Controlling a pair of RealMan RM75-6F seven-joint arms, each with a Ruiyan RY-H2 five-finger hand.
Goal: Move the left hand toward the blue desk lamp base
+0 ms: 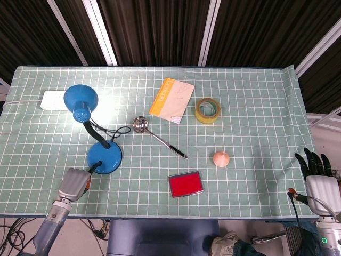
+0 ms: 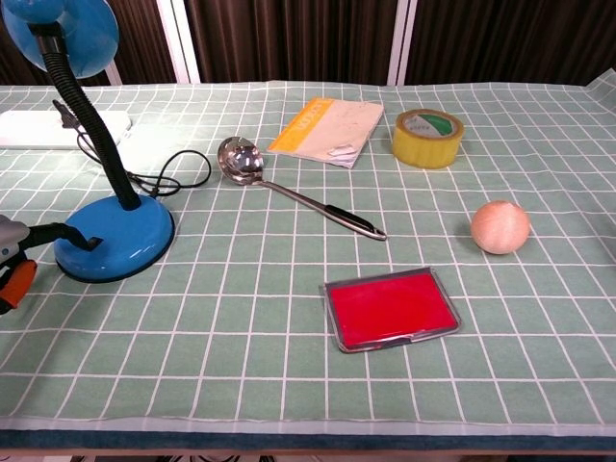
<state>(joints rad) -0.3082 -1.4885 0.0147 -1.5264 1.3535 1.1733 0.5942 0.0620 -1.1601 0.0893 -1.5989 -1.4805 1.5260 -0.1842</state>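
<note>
The blue desk lamp stands at the table's left, its round base (image 1: 106, 156) (image 2: 120, 241) under a black gooseneck and blue head (image 1: 80, 100). It is lit, and a bright patch lies on the cloth beneath the head. My left hand (image 1: 73, 184) (image 2: 8, 258) sits at the front left edge, just near of the base. One black finger (image 1: 95, 168) (image 2: 60, 231) stretches out and touches the base's near side; no other fingers show but the thumb. My right hand (image 1: 318, 175) hangs off the table's right front corner with its fingers spread and nothing in it.
A white power strip (image 1: 50, 100) lies behind the lamp, its cord looping by the base. A steel ladle (image 1: 143, 126), a yellow-edged notebook (image 1: 171, 100), a tape roll (image 1: 207, 110), a peach ball (image 1: 221, 158) and a red flat case (image 1: 186, 184) lie across the middle.
</note>
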